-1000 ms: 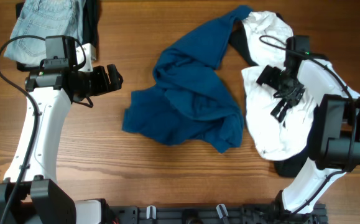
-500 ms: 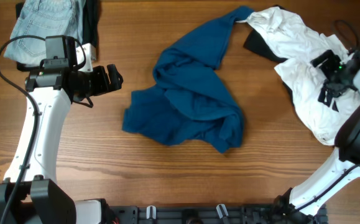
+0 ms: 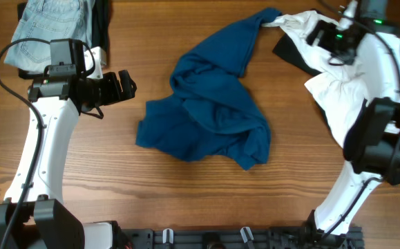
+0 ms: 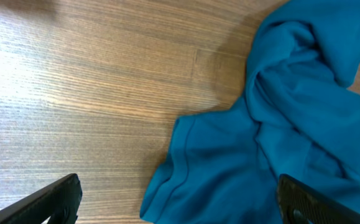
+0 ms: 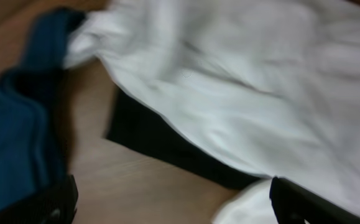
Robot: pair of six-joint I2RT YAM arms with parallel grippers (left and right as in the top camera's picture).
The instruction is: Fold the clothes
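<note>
1. Table (image 3: pixel 186 200): brown wood-grain boards, matt finish; dark rail (image 3: pixel 220 238) along the near edge
2. Deep-blue shirt (image 3: pixel 210 114): crumpled heap at the centre, one end trailing far-right to meet the white tee (image 3: pixel 338 97)
3. White tee: rumpled at the far right, lying over a black piece (image 3: pixel 289 52)
4. Light-blue jeans (image 3: pixel 48 28): far-left corner, a black garment (image 3: pixel 101 24) just beside them (both cut off by the frame edge)
5. Left gripper (image 3: pixel 127 86): left of the shirt and apart from it, fingers spread wide, nothing between them
6. Right gripper (image 3: pixel 322 34): over the tee's far end, fingers spread wide; contact with the cloth cannot be told
</note>
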